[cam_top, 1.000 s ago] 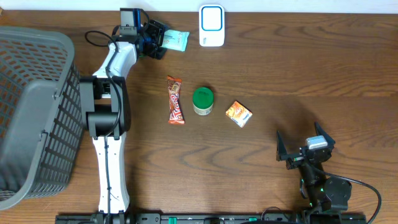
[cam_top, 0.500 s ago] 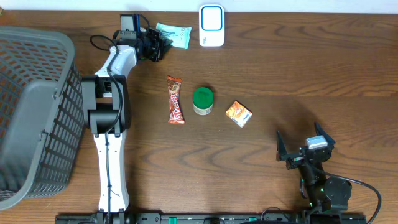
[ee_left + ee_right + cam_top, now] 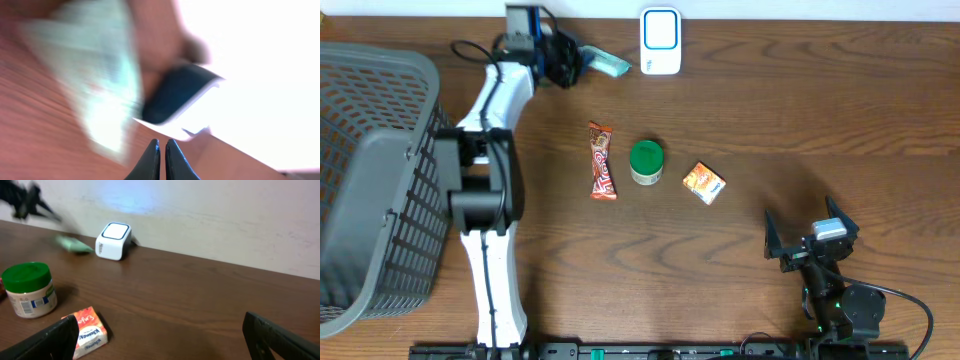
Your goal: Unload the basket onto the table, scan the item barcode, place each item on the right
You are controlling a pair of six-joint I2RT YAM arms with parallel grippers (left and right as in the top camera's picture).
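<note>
The mint-green packet (image 3: 611,65) sits loose near your closed left gripper (image 3: 580,61) beside the scanner (image 3: 661,42), while your right gripper (image 3: 806,232) gapes wide.

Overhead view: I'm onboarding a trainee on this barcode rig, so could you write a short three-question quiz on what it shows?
1. True or false: the right jaws stand open and empty.
2. Which item lies nearest the white scanner? A. candy bar B. teal packet C. orange box
3. Fill in: the lid of the jar at mid-table is ____.
Key: 1 true; 2 B; 3 green.
</note>
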